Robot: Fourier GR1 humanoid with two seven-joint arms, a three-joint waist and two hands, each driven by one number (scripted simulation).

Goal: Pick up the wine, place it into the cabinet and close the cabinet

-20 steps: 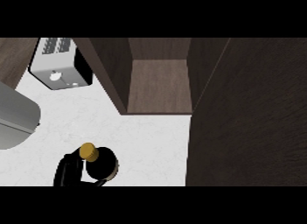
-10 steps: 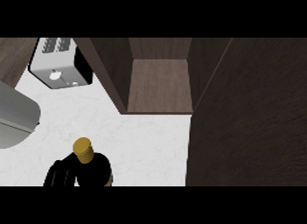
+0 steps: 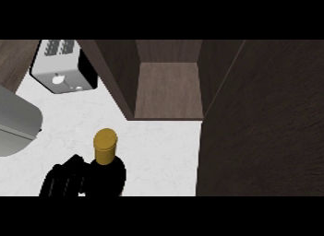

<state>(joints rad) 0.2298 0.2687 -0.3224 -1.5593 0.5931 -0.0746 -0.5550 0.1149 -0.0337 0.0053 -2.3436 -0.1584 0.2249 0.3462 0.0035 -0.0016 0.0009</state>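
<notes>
- One wine bottle (image 3: 106,154) stands out at the lower left of the frame, dark-bodied with a gold-capped neck pointing up toward the view.
- One black hand (image 3: 67,180) shows at the bottom edge, lower left, its fingers curled round the bottle's dark body; whether it is the left or the right hand cannot be told, and only this one hand appears.
- One open cabinet (image 3: 168,90) sits at upper centre, brown shelf exposed, with its dark door (image 3: 270,124) filling the right side.
- One silver toaster (image 3: 62,73) rests at upper left on the white counter (image 3: 161,147).
- One grey rounded object stands at the left edge.
</notes>
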